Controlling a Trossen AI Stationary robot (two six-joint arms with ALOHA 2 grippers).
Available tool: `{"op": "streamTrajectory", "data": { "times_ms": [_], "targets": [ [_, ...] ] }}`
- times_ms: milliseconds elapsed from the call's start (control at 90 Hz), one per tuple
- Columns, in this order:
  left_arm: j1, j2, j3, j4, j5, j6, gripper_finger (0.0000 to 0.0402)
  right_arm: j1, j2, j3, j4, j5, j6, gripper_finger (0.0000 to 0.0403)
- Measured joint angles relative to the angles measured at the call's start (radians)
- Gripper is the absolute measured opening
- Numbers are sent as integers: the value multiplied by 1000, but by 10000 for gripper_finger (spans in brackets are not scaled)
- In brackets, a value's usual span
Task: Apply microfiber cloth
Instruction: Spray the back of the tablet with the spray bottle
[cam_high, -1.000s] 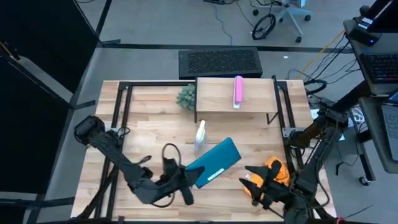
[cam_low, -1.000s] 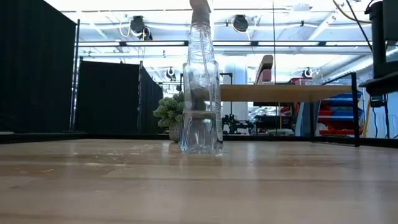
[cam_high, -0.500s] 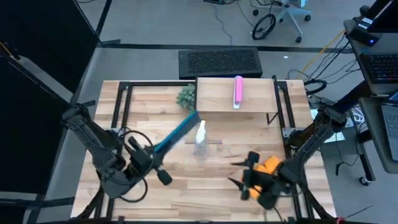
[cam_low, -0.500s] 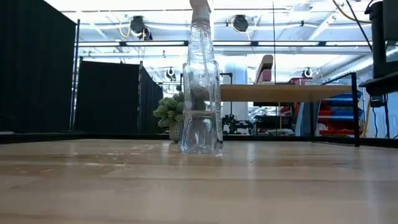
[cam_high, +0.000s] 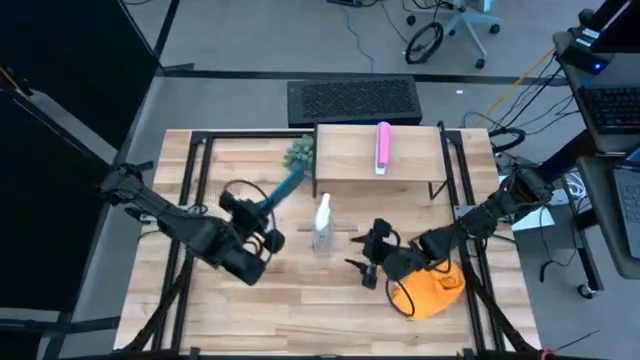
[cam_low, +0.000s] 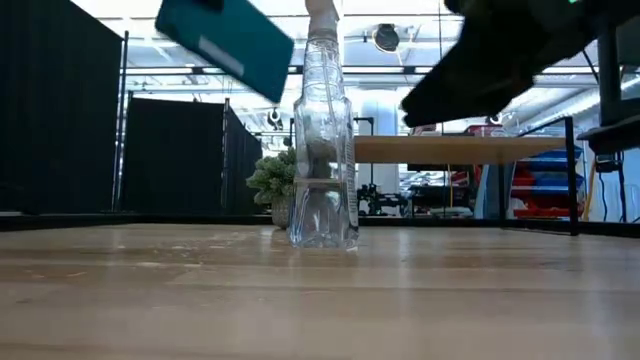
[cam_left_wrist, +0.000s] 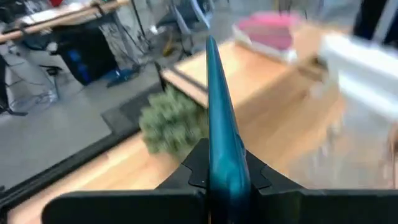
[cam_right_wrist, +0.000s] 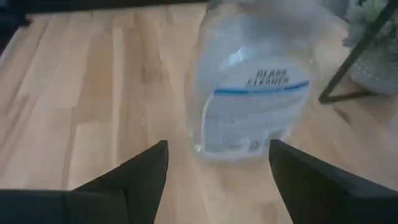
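Orange microfiber cloth (cam_high: 432, 290) lies bunched on the desk (cam_high: 300, 310) at lower right of the high view, just behind the right end effector (cam_high: 365, 265), which is open and empty and faces the clear spray bottle (cam_high: 322, 225) at centre. The left end effector (cam_high: 265, 218) grips a teal tablet (cam_high: 285, 188), raised edge-on at centre left. The right arm is nearer the cloth; it probably has to draw back toward lower right.
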Motion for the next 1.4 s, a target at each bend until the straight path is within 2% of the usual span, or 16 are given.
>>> {"op": "streamTrajectory", "data": {
  "times_ms": [122,211,333,400,578,911,1400],
  "targets": [
    [44,4,-139,191,60,39,7,-42,0,0,22,-65,-83,256],
    [63,5,-238,425,131,143,7,-63,0,-1,21,-129,-107,256],
    [64,12,-332,705,223,255,7,-75,8,-1,22,-155,-119,256],
    [63,37,-357,796,250,266,7,-75,8,-2,21,-154,-133,256],
    [29,92,-366,812,267,171,7,-74,8,-2,20,-160,-148,256],
    [-45,187,-366,918,259,65,7,-73,8,-2,-3,-286,-165,256],
    [-89,193,-352,929,286,44,7,-29,6,-2,-103,-276,-138,256]
  ]
}}
